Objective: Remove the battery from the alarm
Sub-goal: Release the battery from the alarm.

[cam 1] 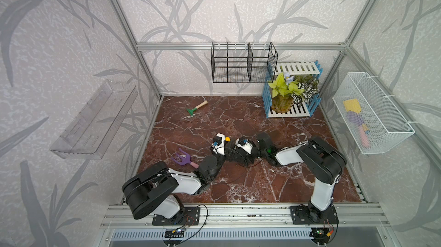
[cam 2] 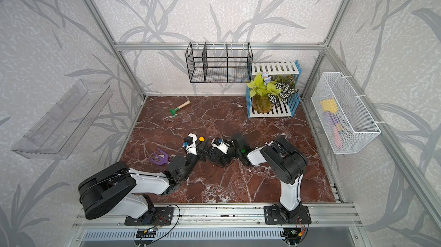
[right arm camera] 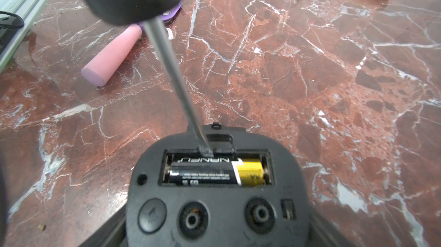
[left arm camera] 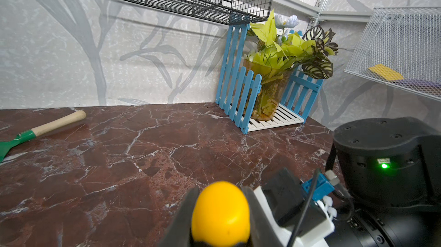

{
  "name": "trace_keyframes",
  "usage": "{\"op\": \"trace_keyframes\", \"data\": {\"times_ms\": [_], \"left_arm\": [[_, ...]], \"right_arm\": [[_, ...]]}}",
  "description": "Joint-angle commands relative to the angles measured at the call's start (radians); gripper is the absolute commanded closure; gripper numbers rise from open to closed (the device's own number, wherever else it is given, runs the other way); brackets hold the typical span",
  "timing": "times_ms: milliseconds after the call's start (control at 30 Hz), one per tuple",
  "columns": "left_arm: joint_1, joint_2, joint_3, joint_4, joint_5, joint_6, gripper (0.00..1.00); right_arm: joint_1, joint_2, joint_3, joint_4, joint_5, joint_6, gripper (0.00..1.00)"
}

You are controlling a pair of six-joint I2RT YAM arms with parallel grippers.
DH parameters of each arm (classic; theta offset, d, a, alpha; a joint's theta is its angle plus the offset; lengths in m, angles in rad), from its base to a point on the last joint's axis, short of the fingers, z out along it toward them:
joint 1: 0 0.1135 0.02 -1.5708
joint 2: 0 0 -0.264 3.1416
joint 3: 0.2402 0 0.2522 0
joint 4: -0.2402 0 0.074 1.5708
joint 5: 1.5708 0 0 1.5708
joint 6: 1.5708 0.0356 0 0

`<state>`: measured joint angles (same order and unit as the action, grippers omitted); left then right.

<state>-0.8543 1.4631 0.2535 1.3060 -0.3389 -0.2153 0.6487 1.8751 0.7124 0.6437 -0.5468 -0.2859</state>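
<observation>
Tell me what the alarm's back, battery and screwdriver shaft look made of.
The alarm's back looks like matte black plastic, with moulded buttons. The battery has a glossy printed black-and-gold wrap, presumably over metal. The screwdriver shaft looks like bare steel, grey and shiny.

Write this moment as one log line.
left gripper: grips screwdriver | right gripper: holds alarm | battery: seated, tip at its edge

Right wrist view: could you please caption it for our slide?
Screwdriver tip at the battery, seated in the alarm's open compartment.
</observation>
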Motion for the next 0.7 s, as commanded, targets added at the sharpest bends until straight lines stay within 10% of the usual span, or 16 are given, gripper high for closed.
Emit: {"op": "trace_keyframes", "data": {"times_ms": [0, 433, 667], "left_arm": [[0.005, 0.040, -0.080, -0.055, 0.087, -0.132, 1.00], [0.120, 0.058, -0.101, -0.010, 0.174, -0.303, 1.00], [0.010, 0.022, -0.002, -0.177, 0.125, -0.068, 1.00]], "right_arm": [[0.004, 0.013, -0.020, -0.019, -0.007, 0.062, 0.33], [0.004, 0.029, -0.020, -0.021, -0.011, 0.074, 0.34], [0.004, 0.036, -0.014, -0.025, -0.008, 0.081, 0.35]]}}
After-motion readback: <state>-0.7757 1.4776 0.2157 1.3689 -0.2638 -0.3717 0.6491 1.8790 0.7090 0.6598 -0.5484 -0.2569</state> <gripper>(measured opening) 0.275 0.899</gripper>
